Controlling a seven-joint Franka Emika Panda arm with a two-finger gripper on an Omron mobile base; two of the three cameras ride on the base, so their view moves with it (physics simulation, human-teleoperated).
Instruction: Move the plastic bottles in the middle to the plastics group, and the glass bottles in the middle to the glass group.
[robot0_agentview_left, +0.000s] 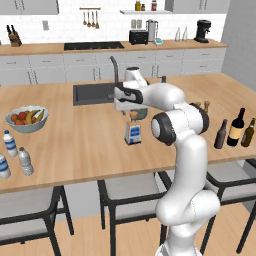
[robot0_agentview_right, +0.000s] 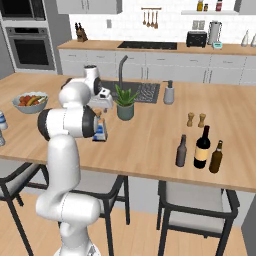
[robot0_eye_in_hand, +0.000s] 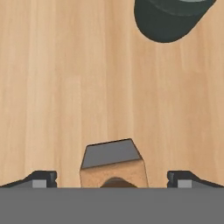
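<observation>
The clear greyish water bottle (robot0_agentview_left: 25, 161) with no blue label stands at the counter's left end, beside the two blue-labelled water bottles (robot0_agentview_left: 10, 143). At the right end, the small near-black glass bottle (robot0_agentview_left: 220, 134) (robot0_agentview_right: 181, 151) stands next to the tall tan-labelled wine bottle (robot0_agentview_left: 236, 127) (robot0_agentview_right: 202, 147) and the brown bottle (robot0_agentview_left: 248, 132) (robot0_agentview_right: 216, 156). My gripper (robot0_agentview_left: 129, 111) (robot0_agentview_right: 101, 111) (robot0_eye_in_hand: 112, 179) hangs open over mid-counter, pointing down, with nothing in it. Directly below, between its spread fingertips, sits the tan stopper (robot0_eye_in_hand: 113, 164) of a small blue-and-white labelled bottle (robot0_agentview_left: 132, 131) (robot0_agentview_right: 100, 132).
A potted plant in a dark pot (robot0_agentview_right: 125, 105) (robot0_eye_in_hand: 168, 19) stands just behind my hand, in front of the sink (robot0_agentview_left: 92, 93). A fruit bowl (robot0_agentview_left: 27, 119) sits at the left. Salt and pepper grinders (robot0_agentview_right: 196, 120) stand behind the glass bottles. Stools line the near counter edge.
</observation>
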